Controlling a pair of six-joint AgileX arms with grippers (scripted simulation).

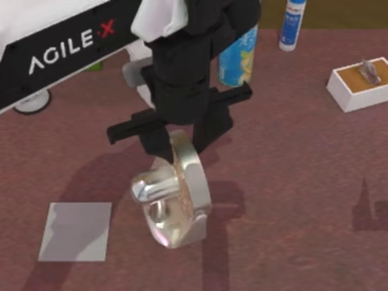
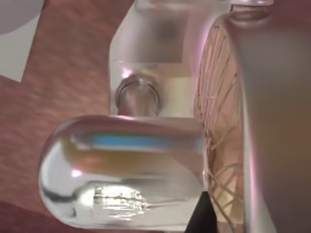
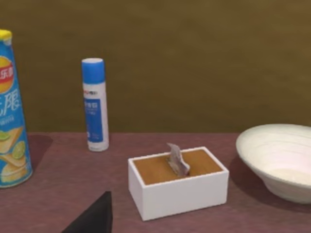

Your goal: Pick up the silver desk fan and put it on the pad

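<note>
Silver desk fan (image 1: 182,194) sits upright on its small stand on the reddish-brown table (image 1: 291,182), chrome ring edge-on to the top camera, motor hub sticking out toward the pad side. Left gripper (image 1: 182,142) is directly over the fan's ring top, fingers straddling the ring rim, one each side; whether they're actually squeezing it or only flanking it, can't tell. Left wrist view is filled by the fan: hub up close, wire grille and ring wall beside it, stand behind.

Pad (image 1: 76,231) lies flat on the table, to the left of the fan and slightly nearer the front edge, clear of it, bare.

Behind the fan, partly hidden by the left arm: blue chip can (image 1: 239,60). Further right of that, a white-and-blue tube (image 1: 293,24) standing upright. White tray (image 1: 359,83) with brown inside and a small grey object in it sits far right of the fan. Right wrist view also shows a white bowl (image 3: 277,160) beside the tray.

Right gripper shows only as a dark tip in its own wrist view; claw state can't tell.
</note>
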